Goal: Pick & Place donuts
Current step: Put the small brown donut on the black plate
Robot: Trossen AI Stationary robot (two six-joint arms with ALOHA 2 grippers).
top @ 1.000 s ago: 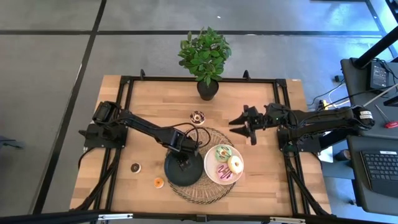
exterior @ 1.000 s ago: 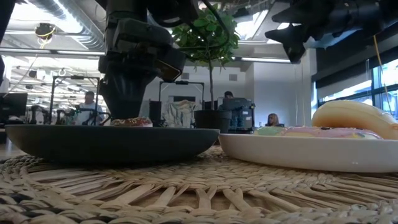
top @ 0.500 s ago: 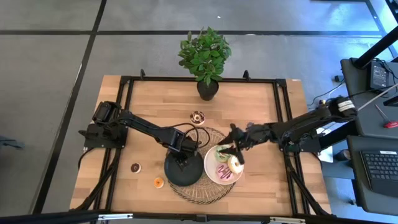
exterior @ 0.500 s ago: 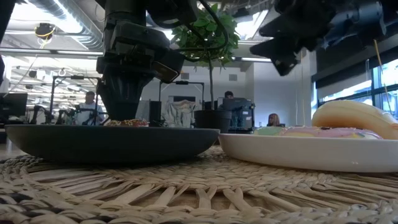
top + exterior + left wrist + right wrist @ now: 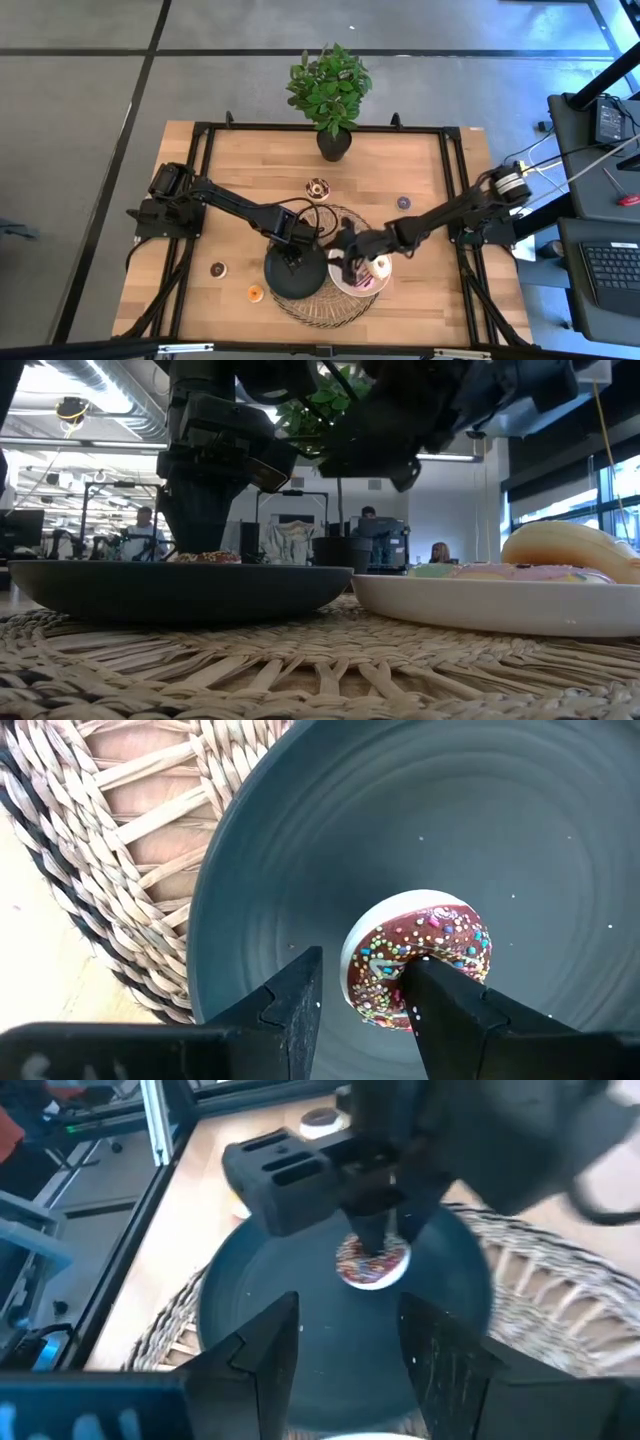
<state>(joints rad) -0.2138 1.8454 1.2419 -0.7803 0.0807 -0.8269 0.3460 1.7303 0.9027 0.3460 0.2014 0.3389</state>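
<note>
The left gripper [image 5: 365, 1010] has its fingers parted around one side of the ring of the chocolate sprinkled donut [image 5: 418, 958], one finger outside the rim and the other at the hole, with the donut lying flat in the black plate [image 5: 520, 840]. That arm reaches from the table's 9 o'clock edge, wrist bent down over the plate.

The right gripper [image 5: 340, 1345] hovers with its fingers spread wide and empty, pointing toward the black plate. Its arm stretches low from 3 o'clock across the white plate [image 5: 377, 285], where a cream donut [image 5: 379, 266] shows.

Both plates sit on the woven mat [image 5: 318, 306]. Another donut [image 5: 318, 187] lies at the mat's 12 o'clock, an orange donut [image 5: 255, 293] and a dark donut [image 5: 217, 269] toward 8 and 9 o'clock, and a small purple donut [image 5: 403, 202] toward 2 o'clock.
</note>
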